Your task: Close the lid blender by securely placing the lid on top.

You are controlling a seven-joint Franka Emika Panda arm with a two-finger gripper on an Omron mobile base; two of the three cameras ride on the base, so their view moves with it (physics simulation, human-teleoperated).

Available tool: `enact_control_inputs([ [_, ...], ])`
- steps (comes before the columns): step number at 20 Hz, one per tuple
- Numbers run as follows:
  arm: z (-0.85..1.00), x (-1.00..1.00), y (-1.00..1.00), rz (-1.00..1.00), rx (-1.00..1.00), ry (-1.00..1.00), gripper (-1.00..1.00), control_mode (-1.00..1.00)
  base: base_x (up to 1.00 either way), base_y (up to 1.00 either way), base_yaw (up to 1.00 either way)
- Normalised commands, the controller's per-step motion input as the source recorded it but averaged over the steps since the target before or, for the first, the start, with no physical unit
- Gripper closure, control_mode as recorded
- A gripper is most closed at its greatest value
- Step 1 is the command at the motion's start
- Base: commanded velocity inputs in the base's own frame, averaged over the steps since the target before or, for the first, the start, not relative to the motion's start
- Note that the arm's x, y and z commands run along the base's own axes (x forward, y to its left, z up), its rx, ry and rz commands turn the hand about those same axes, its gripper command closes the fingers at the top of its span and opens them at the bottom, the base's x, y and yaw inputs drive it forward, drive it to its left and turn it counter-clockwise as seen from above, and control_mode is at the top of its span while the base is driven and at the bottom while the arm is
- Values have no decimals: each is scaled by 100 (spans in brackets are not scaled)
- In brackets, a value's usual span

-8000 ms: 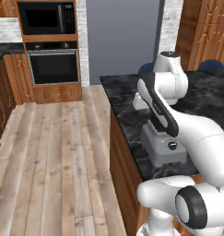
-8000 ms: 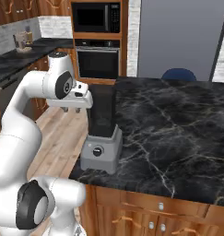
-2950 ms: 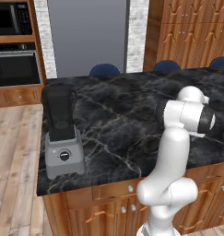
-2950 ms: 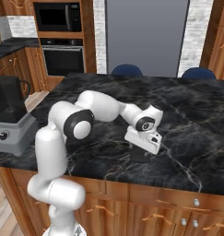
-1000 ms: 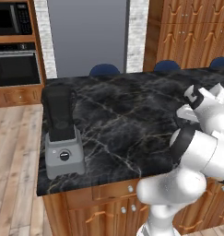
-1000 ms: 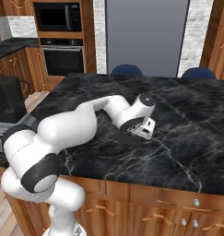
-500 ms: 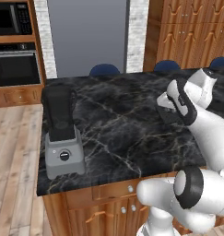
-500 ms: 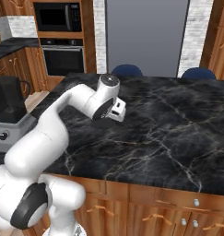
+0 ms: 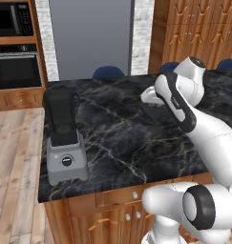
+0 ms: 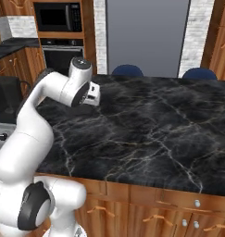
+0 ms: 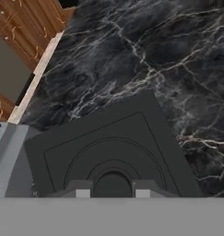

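Kitchen island with black white-veined marble top (image 9: 122,138), wood cabinets with small round knobs below. Behind it a big grey fridge panel (image 9: 91,35), white brick strips either side, wall oven and microwave (image 9: 12,19) in wood cabinetry on the left, blue stool backs (image 10: 127,70) poking up at the far edge. Light plank floor left of the island.

Blender (image 9: 64,136) sits at the island's left end, grey base with black knob facing front, dark jar upright on it, handle toward the far side. In the right base view the blender (image 10: 5,111) is mostly cut off at the left edge.

Gripper (image 9: 151,97) hangs over the middle of the countertop, right of the blender. In the hand view the lid (image 11: 109,152), flat dark square with raised round centre, lies directly under the fingertips (image 11: 83,189), which straddle its round centre. Cannot tell if they are clamped on it or just spread above it.
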Motion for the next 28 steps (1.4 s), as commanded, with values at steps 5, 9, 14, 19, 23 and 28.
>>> enact_control_inputs([
  [5, 59, 0, 78, 43, -20, -9, 100, -100, 0, 0, 0],
  [9, 67, 0, 88, 42, -20, -6, 100, -100, 0, 0, 0],
  [14, 73, 0, 92, 37, -18, -1, 100, -100, 0, 0, 0],
  [19, 66, -11, 73, 26, -15, -3, 100, -100, 0, 0, 0],
  [23, 36, -28, 74, 18, -12, -3, 100, -100, 0, 0, 0],
  [28, 6, -31, 70, 16, -5, -2, 100, -100, 0, 0, 0],
])
